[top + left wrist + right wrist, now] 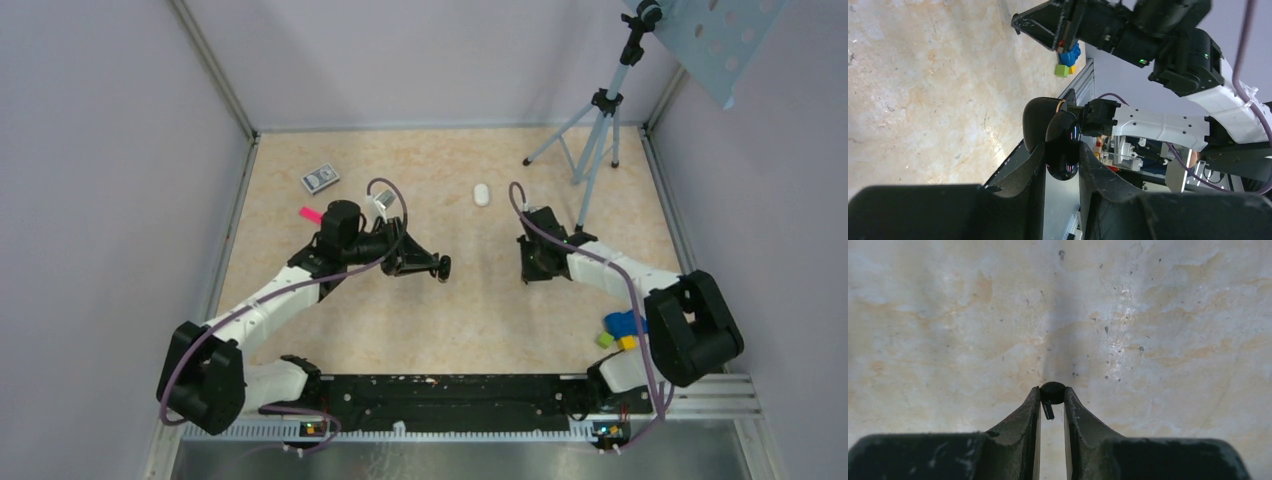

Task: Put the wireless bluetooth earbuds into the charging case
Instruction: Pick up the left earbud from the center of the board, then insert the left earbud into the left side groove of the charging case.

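Note:
My left gripper (432, 266) (1061, 148) is shut on a glossy black charging case (1063, 167), held above the table with its rounded lid (1039, 120) hinged open. My right gripper (532, 268) (1052, 396) is shut on a tiny black earbud (1052, 391), its short stem pointing back between the fingers, just above the table. The two grippers hang apart over the middle of the table. A white oval case (482, 194) lies farther back. No other earbud shows.
A small card box (320, 178) and a pink strip (311, 214) lie at the back left. Coloured toy blocks (620, 330) sit by the right arm's base. A tripod (595, 130) stands at the back right. Walls close in the table.

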`<state>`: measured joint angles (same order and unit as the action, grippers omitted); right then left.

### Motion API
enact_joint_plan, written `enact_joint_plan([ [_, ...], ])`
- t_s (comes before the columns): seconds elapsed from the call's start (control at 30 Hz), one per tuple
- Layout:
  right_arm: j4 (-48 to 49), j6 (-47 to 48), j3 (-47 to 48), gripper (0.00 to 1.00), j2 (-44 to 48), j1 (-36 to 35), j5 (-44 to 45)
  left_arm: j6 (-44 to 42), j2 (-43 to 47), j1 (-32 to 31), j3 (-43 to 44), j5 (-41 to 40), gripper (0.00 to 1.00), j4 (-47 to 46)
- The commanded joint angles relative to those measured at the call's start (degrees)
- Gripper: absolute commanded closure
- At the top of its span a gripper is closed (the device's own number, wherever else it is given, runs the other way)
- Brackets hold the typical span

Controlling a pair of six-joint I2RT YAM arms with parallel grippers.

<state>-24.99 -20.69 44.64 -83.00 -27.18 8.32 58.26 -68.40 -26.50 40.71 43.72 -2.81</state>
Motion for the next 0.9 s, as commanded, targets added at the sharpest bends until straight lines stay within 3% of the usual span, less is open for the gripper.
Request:
enact_joint_plan([
  [0.0,4.9,2.1,-0.97,0.95,9.09,-0.51,-3.9,-2.17,-1.48,0.01,2.35,2.89,1.0,-1.27],
  [0.17,11.94,3.72,-4.42,0.95,19.62,-0.86,-13.74,-0.54,-4.44,-0.61,2.64,5.72,1.0,-2.54],
  [0.37,24.37,-3.86,-7.82,0.95,32.91,-5.58,-13.81,3.71,-8.61,-0.61,3.63,8.05,1.0,-3.54],
  [0.5,32.25,-5.44,-9.0,0.96,35.06,-13.13,-7.88,12.97,-11.01,-0.63,2.2,9.73,1.0,-9.82],
  [0.6,36.54,-6.24,-9.76,0.96,34.99,-18.06,-3.62,16.66,-11.44,-0.64,2.6,8.68,1.0,-8.93],
  [0.87,40.68,-6.98,-9.31,0.96,30.16,-26.41,3.83,25.52,-11.48,-0.61,-0.78,7.75,1.0,-13.12],
])
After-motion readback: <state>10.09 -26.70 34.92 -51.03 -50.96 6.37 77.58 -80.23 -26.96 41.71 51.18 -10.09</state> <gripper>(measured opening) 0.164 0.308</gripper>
